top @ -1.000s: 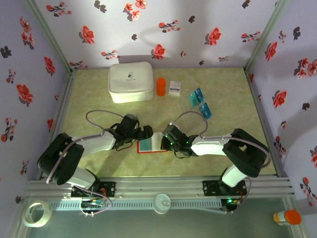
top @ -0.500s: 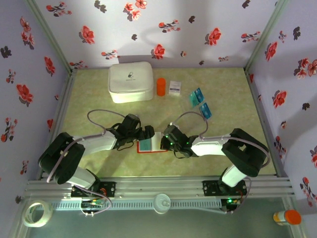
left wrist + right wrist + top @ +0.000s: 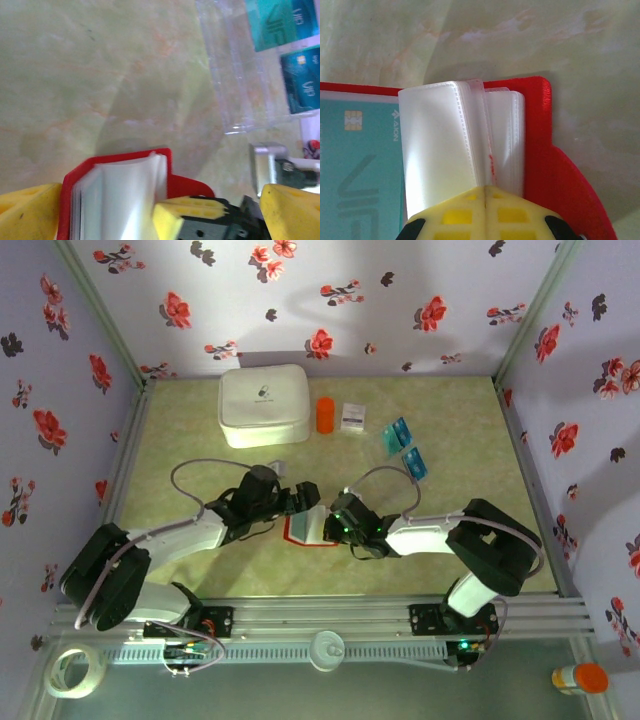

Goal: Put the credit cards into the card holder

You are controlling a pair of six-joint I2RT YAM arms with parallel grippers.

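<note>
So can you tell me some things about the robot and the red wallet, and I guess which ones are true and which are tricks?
1. The right gripper is wide open. False: it is shut, pinching the clear pockets of the red wallet.
2. The left gripper is open. True.
3. A teal card sits inside the wallet. True.
4. The orange tube stands on top of the white case. False: it stands on the table, beside the case.

Left gripper gapes wide; right gripper is pinched closed.
</note>
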